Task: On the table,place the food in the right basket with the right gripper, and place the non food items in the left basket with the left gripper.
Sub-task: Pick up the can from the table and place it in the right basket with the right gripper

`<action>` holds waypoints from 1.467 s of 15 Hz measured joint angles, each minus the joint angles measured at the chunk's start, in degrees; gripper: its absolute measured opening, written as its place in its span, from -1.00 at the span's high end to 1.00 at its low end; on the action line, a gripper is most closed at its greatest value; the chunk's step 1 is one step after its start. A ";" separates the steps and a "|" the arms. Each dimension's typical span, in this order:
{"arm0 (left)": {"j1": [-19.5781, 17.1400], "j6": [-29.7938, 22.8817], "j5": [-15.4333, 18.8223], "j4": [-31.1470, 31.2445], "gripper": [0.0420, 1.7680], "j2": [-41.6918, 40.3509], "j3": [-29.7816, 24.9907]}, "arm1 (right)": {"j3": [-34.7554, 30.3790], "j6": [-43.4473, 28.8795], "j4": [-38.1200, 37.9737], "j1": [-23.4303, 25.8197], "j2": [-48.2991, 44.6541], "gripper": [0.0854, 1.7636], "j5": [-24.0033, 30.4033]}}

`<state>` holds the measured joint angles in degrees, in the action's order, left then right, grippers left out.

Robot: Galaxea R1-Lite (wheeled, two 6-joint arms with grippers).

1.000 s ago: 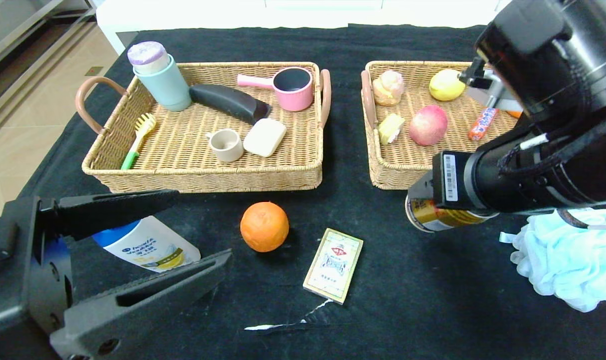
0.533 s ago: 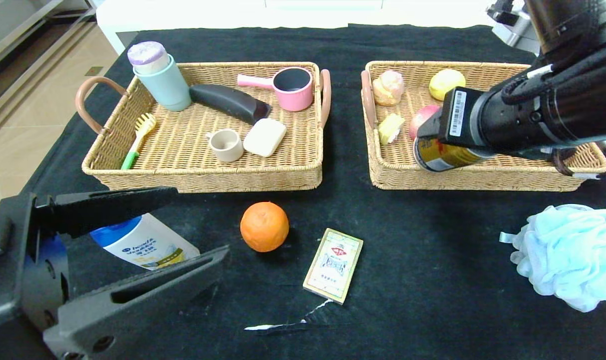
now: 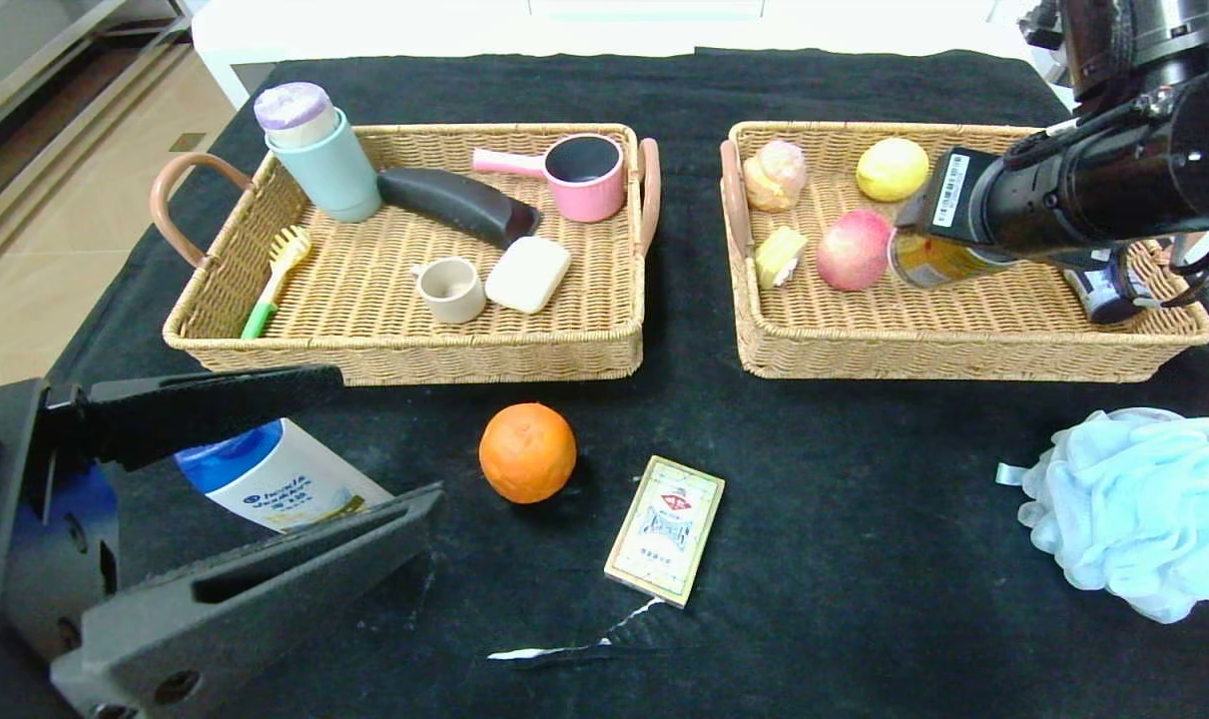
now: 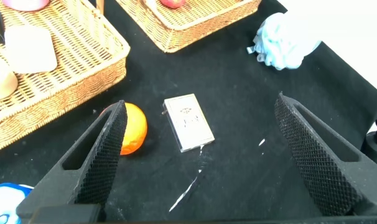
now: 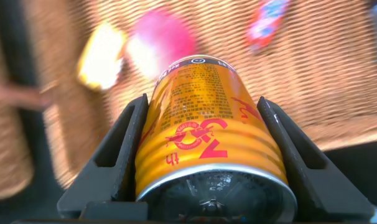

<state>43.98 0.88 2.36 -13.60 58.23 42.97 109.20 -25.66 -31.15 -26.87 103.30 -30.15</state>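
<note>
Currently the gold drink can (image 3: 925,260) is gripped between the two fingers of the right gripper (image 5: 201,155) and held on its side over the middle of the right basket (image 3: 953,350), just beside the peach (image 3: 854,250), which lies inside that basket. In the right wrist view the can (image 5: 207,134) is seen clamped on both flanks by the black fingers (image 5: 117,155), with wicker beneath it. A yellow lemon (image 3: 892,168) is seen near the far rim of the same basket.

The left gripper (image 3: 235,499) is held at the near left corner of the table (image 3: 844,599) with its fingers spread wide and nothing between them; the white shampoo bottle (image 3: 270,479) lies on the cloth below them, untouched as far as can be told. The orange (image 3: 527,451) rests on the table near the front wall of the left basket (image 3: 404,355), and the flat card box (image 3: 666,529) lies just beside it, toward the near edge, next to a small white tear (image 3: 564,649) in the cloth. The pale-blue bath pouf (image 3: 1143,509) is found at the right edge of the table, well apart from the box. A mint cup (image 3: 329,165) stands in the far left corner of the left basket.
</note>
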 joint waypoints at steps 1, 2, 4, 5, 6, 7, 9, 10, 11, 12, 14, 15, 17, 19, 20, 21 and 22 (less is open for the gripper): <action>0.04 0.00 0.00 0.00 -0.94 -0.02 0.00 | 0.04 0.65 1.17 1.49 0.17 -0.37 0.05; 0.04 0.00 -0.02 -0.01 -0.94 -0.02 0.00 | 0.06 1.33 2.34 2.65 0.39 -0.37 0.09; 0.04 0.00 -0.02 -0.01 -0.94 -0.02 -0.06 | 0.02 2.73 5.00 5.05 1.27 -0.37 0.22; 0.04 0.00 0.00 -0.01 -0.94 -0.02 -0.06 | 0.00 2.86 6.18 5.97 1.74 -0.37 0.28; 0.04 0.00 0.00 -0.01 -0.94 -0.02 -0.06 | 0.00 2.93 6.95 6.75 2.23 -0.37 0.30; 0.04 0.00 -0.02 0.00 -0.94 -0.02 -0.06 | 0.00 2.97 7.89 7.52 2.78 -0.37 0.33; 0.02 0.00 -0.02 0.00 -0.94 -0.02 -0.04 | 0.02 3.04 8.61 8.51 3.62 -0.37 0.38; 0.04 0.00 0.00 0.00 -0.94 -0.02 -0.04 | 0.02 3.04 8.66 8.81 3.95 -0.37 0.49; 0.04 0.00 -0.02 0.00 -0.94 -0.02 -0.06 | 0.02 3.04 8.66 9.12 4.19 -0.37 0.52; 0.04 0.00 -0.02 0.00 -0.94 -0.02 -0.06 | 0.02 3.10 8.69 9.35 4.33 -0.37 0.55; 0.04 0.00 0.00 -0.01 -0.94 -0.02 -0.06 | 0.02 3.32 8.74 9.59 4.47 -0.37 0.57; 0.04 0.00 -0.02 -0.01 -0.94 0.00 -0.09 | 0.04 3.28 8.85 9.70 4.55 -0.37 0.57; 0.06 0.00 0.00 0.00 -0.94 0.02 -0.09 | 0.04 3.25 8.87 9.73 4.63 -0.49 0.60; 0.06 0.00 0.00 0.02 -0.94 0.02 -0.09 | -0.06 3.29 8.66 9.73 4.61 -0.59 0.57; 0.06 0.00 0.00 -0.01 -0.94 0.00 -0.09 | -0.11 3.29 8.63 9.73 4.57 -0.63 0.60; 0.06 0.00 0.00 0.00 -0.94 0.00 -0.09 | -0.22 3.29 8.57 9.73 4.50 -0.66 0.60; 0.06 0.00 0.00 -0.01 -0.94 0.00 -0.09 | -0.28 3.28 8.52 9.73 4.44 -0.70 0.63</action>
<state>44.04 0.88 2.36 -13.62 58.23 42.89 108.92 -22.38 -22.63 -17.14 107.74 -29.51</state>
